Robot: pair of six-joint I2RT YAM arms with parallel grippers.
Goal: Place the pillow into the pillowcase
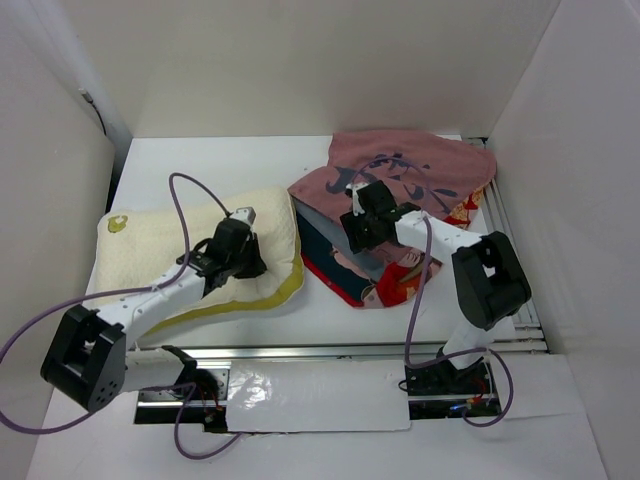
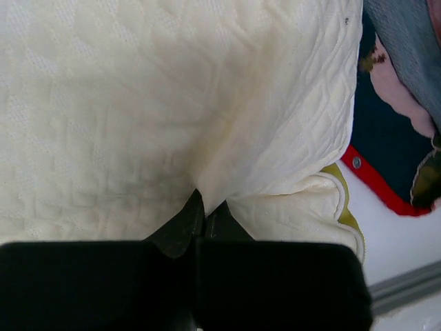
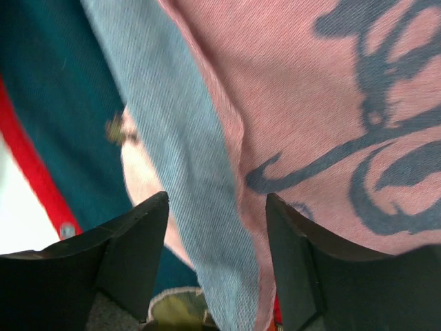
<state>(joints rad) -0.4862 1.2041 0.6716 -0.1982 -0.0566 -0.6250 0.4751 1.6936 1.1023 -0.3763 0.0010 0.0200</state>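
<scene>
- Pillow (image 1: 180, 255) lies on the left half of the table (image 1: 230, 160), just beside the pillowcase (image 1: 420, 175).
- Your left gripper (image 2: 204, 207) is clenched on a fold of the pillow.
- Your right gripper (image 3: 217, 207) stands released, jaws apart, over the pillowcase's pink side.

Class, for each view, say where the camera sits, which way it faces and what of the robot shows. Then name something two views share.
Top external: above and behind the bases, looking down on the table; both arms, left gripper and right gripper show.
Left wrist: on that arm, facing the pillow; its shut fingers pinch the fabric.
Right wrist: on that arm, facing the pillowcase; its open fingers show.
Shared: both wrist views show the pillowcase's red edge.
</scene>
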